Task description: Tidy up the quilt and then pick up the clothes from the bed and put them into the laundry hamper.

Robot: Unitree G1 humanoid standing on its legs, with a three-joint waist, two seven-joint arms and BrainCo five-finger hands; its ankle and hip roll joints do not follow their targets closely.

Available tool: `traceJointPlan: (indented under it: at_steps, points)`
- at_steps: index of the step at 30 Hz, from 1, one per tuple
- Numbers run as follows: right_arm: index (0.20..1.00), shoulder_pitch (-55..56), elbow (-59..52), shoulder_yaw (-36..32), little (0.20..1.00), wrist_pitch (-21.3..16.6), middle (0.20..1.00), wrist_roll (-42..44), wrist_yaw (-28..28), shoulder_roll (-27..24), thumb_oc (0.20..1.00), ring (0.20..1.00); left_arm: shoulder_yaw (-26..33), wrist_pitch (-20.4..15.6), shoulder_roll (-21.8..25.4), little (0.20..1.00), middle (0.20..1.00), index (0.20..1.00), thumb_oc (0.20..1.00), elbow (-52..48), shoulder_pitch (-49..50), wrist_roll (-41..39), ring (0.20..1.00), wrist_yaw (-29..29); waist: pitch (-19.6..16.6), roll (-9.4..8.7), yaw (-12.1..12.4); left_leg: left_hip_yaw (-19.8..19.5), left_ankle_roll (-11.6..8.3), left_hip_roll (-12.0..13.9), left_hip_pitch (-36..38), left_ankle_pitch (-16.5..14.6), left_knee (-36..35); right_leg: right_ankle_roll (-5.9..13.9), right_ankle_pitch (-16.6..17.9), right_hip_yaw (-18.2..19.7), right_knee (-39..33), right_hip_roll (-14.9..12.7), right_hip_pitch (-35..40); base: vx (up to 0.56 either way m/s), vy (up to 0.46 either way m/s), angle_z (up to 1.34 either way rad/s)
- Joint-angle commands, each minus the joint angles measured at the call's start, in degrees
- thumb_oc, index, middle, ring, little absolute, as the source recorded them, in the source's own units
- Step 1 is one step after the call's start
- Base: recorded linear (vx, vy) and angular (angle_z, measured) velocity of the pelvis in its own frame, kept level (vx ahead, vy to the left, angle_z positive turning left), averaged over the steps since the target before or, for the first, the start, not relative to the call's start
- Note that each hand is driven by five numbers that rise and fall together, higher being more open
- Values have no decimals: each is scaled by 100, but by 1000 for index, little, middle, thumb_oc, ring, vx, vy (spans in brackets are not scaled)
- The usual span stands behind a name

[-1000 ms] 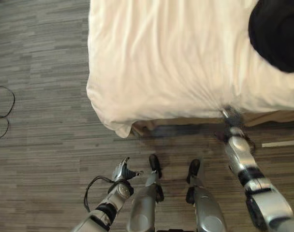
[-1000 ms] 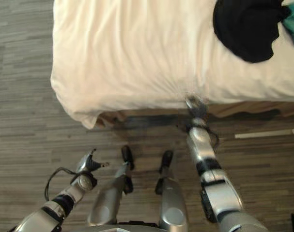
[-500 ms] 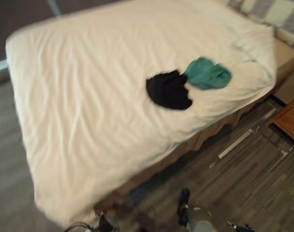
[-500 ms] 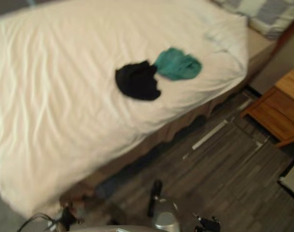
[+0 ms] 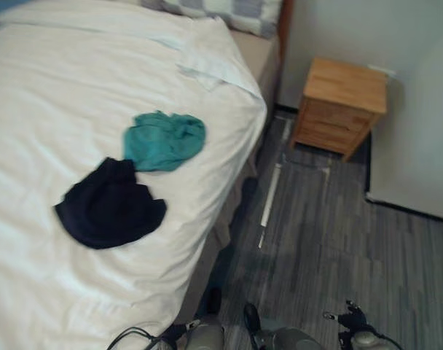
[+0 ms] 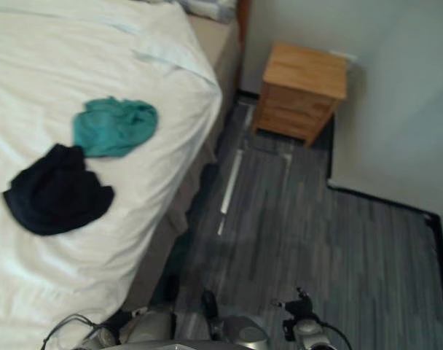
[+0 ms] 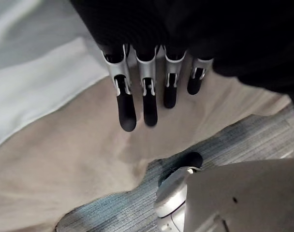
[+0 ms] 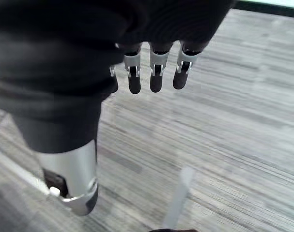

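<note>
On the white quilt (image 5: 76, 87) of the bed, a black garment (image 5: 108, 208) lies touching a teal one (image 5: 163, 140). A wooden nightstand (image 5: 342, 106) stands beyond. The left hand (image 7: 147, 82) and right hand (image 8: 154, 67) hang with fingers straight, holding nothing.

quilt (image 5: 54, 80): 1 | garments: 2, black garment (image 5: 108, 208), teal garment (image 5: 163, 140) | nightstand (image 5: 342, 106): 1

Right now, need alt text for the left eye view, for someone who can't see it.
A bed covered by a white quilt, with a teal garment and a black garment lying side by side on it near the bed's edge. Beyond the bed, a wooden nightstand stands on grey plank floor by a pale wall, and the robot's right hand shows at the bottom edge.
</note>
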Motion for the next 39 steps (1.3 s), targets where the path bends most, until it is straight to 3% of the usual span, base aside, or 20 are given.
traceJointPlan:
  at_steps: [1, 2, 3, 6, 9, 15, 16, 19, 20, 22, 26, 29, 31, 32, 33, 34, 35, 36, 37, 39]
  points:
    - [1000, -421, -485, 192, 1000, -62, 1000, -118, -67, -25, 1000, 1000, -114, -187, 153, 1000, 1000, 1000, 1000, -261, -1404, 157, 1000, 472, 444, -82, 79, 1361, 12, 314, 671, -442, -56, 1383, -194, -1508, 798, -1286, -936, -88, 192, -221]
    - [1000, -363, -496, 216, 1000, -76, 1000, -157, -81, -11, 1000, 1000, -113, -181, 175, 1000, 1000, 1000, 1000, -340, -1395, 156, 1000, 474, 434, -65, 64, 1482, 38, 336, 659, -436, -10, 1328, -314, -1899, 1018, -1314, -896, -115, 277, -241]
    - [1000, -335, -454, 251, 1000, -85, 1000, -206, -85, 8, 1000, 1000, -104, -176, 180, 1000, 1000, 1000, 1000, -387, -1395, 132, 1000, 478, 438, -51, 69, 1572, 72, 324, 656, -426, 25, 1288, -424, -2022, 1273, -1251, -867, -79, 206, -126]
    - [1000, -312, -301, 246, 1000, -54, 1000, -326, -63, 19, 1000, 1000, -1, -196, 196, 1000, 1000, 1000, 1000, -316, -1310, 92, 1000, 470, 354, -114, 174, 1764, 82, 233, 693, -446, 9, 1246, -522, -2214, 991, -1311, -479, -40, 102, -46]
    - [1000, -144, -155, 225, 1000, -13, 1000, -402, 2, 23, 1000, 1000, 131, -198, 106, 1000, 1000, 1000, 1000, -191, -1089, 168, 1000, 427, 115, -153, 331, 1871, 102, 104, 810, -449, -95, 1175, -520, -2196, 517, -1360, -165, 34, 65, -46]
    - [1000, 92, 2, 70, 1000, 74, 1000, -504, 129, -32, 1000, 1000, 497, -226, -30, 1000, 1000, 1000, 1000, -64, -637, -11, 1000, 389, -275, -17, 341, 1826, 85, 16, 1304, -420, -433, 1184, -492, -2326, 172, -1409, 362, 83, 10, -11]
    - [1000, -252, 584, -360, 1000, 344, 1000, -265, 422, -629, 1000, 1000, 895, -316, -245, 1000, 1000, 1000, 1000, 247, -306, -756, 1000, -5, -214, 272, 513, 1840, 215, -612, 434, -678, 597, 1029, -381, -2839, -240, -1646, 440, 52, -6, 5]
    - [1000, -211, 752, -412, 1000, 369, 1000, -328, 449, -591, 1000, 1000, 824, -289, -270, 1000, 1000, 1000, 1000, 364, -321, -603, 1000, -81, -335, 341, 464, 1829, 257, -548, 785, -543, 59, 1046, -471, -2940, -180, -1523, 509, 155, -46, 13]
    - [1000, -179, 733, -338, 1000, 363, 1000, -358, 468, -503, 1000, 1000, 805, -277, -286, 1000, 1000, 1000, 1000, 301, -291, -667, 1000, -93, -421, 339, 436, 1483, 340, -662, 949, -486, -154, 1065, -488, -2972, 408, -1502, 329, 209, -32, 21]
    - [1000, -226, 600, -268, 1000, 334, 1000, -307, 556, -375, 1000, 1000, 889, -280, -256, 1000, 1000, 1000, 1000, 323, -288, -663, 1000, -118, -336, 392, 375, 1558, 306, -460, 1220, -388, -523, 1308, -432, -2845, 1344, -1547, -68, 335, -83, 12]
    - [1000, -197, 595, -177, 1000, 352, 1000, -423, 576, -272, 1000, 1000, 848, -223, -160, 1000, 1000, 1000, 1000, 492, -316, -447, 1000, -161, -306, 348, 359, 1636, 138, -232, 1283, -402, -523, 1220, -322, -3135, 1059, -1769, -258, 261, -165, -24]
    - [1000, -144, 586, -133, 1000, 331, 1000, -410, 560, -255, 1000, 1000, 763, -238, -73, 1000, 1000, 1000, 1000, 454, -367, -300, 1000, -204, -308, 282, 253, 1597, 47, -155, 1519, -550, -523, 1148, -258, -2991, 473, -1606, -277, 328, -220, -16]
    - [1000, -101, 608, -6, 1000, 325, 1000, -494, 629, -249, 1000, 1000, 804, -288, -2, 1000, 1000, 1000, 1000, 422, -302, -301, 1000, -207, -253, 153, 310, 1750, -79, 14, 1585, -630, 464, 966, -359, -2844, 165, -1412, 138, 380, -290, 1]
    - [1000, -103, 608, -6, 1000, 325, 1000, -494, 629, -247, 1000, 1000, 805, -288, 1, 1000, 1000, 1000, 1000, 422, -304, -301, 1000, -207, -265, 146, 306, 1748, -78, 10, 1561, -623, 473, 964, -347, -2846, 157, -1417, 123, 222, -373, 9]
    - [1000, -138, 514, 108, 1000, 301, 1000, -501, 630, -284, 1000, 1000, 861, -279, 72, 1000, 1000, 1000, 1000, 316, -332, -420, 1000, -141, -30, 13, 516, 1616, -178, 340, 622, 67, 2488, 677, -472, -2852, 85, -1291, 399, 129, -277, 7]
    - [1000, -140, 515, 107, 1000, 302, 1000, -501, 630, -282, 1000, 1000, 861, -278, 75, 1000, 1000, 1000, 1000, 315, -334, -421, 1000, -141, -63, 9, 497, 1596, -178, 337, 564, 75, 2507, 674, -465, -2870, 86, -1293, 360, 224, -396, 6]
    - [1000, -173, 438, 175, 1000, 309, 1000, -487, 626, -300, 1000, 1000, 870, -255, 83, 1000, 1000, 1000, 1000, 268, -341, -504, 1000, -103, 74, -52, 640, 1467, -73, 338, 150, 197, 3314, 535, -583, -2864, 74, -1234, 490, 276, -199, -23]
    - [1000, -284, 419, 250, 1000, 314, 1000, -485, 612, -342, 1000, 1000, 872, -260, 87, 1000, 1000, 1000, 1000, 209, -372, -629, 1000, -51, 207, -104, 787, 1428, 74, 115, -549, -106, 3865, 483, -779, -2741, 26, -1173, 713, 279, -198, -26]
    - [1000, -286, 420, 250, 1000, 314, 1000, -485, 612, -340, 1000, 1000, 872, -260, 88, 1000, 1000, 1000, 1000, 209, -373, -630, 1000, -51, 186, -118, 780, 1430, 79, 101, -569, -86, 3846, 484, -775, -2745, 28, -1186, 686, 359, -70, -19]
    - [1000, -357, 427, 358, 1000, 311, 1000, -549, 637, -336, 1000, 1000, 908, -289, 39, 1000, 1000, 1000, 1000, 190, -334, -666, 1000, -40, 158, -83, 992, 1659, 150, -142, -954, -288, 3258, 514, -991, -2565, -92, -1091, 1024, 516, 65, -46]
